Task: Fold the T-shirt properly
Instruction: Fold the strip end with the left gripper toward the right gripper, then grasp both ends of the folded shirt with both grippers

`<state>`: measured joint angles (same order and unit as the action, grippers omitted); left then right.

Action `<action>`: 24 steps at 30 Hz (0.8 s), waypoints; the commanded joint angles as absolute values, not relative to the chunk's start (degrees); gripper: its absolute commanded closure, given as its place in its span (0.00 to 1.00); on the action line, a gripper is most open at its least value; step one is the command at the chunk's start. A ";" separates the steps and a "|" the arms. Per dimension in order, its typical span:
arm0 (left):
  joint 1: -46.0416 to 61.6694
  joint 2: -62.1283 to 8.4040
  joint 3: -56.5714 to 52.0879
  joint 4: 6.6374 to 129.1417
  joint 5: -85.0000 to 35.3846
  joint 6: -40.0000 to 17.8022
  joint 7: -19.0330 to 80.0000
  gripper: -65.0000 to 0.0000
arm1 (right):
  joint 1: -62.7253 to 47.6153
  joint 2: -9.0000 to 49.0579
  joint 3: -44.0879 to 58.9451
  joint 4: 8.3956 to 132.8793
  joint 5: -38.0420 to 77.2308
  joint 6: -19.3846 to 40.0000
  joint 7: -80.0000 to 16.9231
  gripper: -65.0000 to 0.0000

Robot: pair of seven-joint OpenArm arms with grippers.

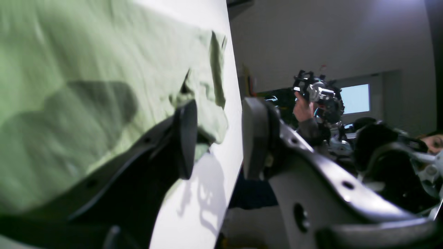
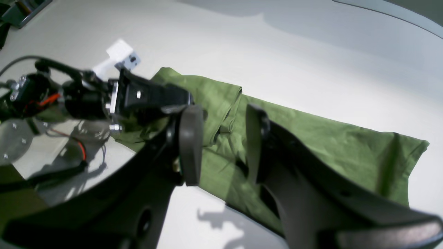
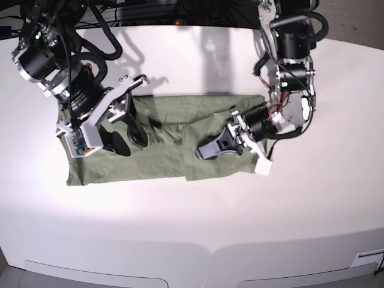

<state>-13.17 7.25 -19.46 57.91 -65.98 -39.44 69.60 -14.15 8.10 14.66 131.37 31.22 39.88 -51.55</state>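
The green T-shirt (image 3: 162, 162) lies on the white table (image 3: 192, 228) as a long flat band, wrinkled, with a folded flap near its middle. My right gripper (image 3: 129, 143) hovers over the shirt's left part. Its jaws stand open, and the right wrist view shows only cloth (image 2: 328, 138) beyond the gap of the gripper (image 2: 223, 148). My left gripper (image 3: 204, 151) is over the shirt's right half, pointing left. In the left wrist view that gripper (image 1: 219, 141) is open with nothing in it, beside a rumpled corner of the shirt (image 1: 86, 69).
The table's edge (image 1: 235, 103) shows well beyond the left gripper. Beyond it a person (image 1: 432, 141) sits and a hand holds another black device (image 1: 318, 97). Cables and dark equipment (image 3: 150, 12) line the back of the table.
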 commanded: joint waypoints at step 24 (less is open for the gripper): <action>-31.53 1.89 -14.48 59.00 -43.13 -40.00 64.79 0.67 | -9.54 14.98 39.75 118.85 21.63 37.63 -46.11 0.37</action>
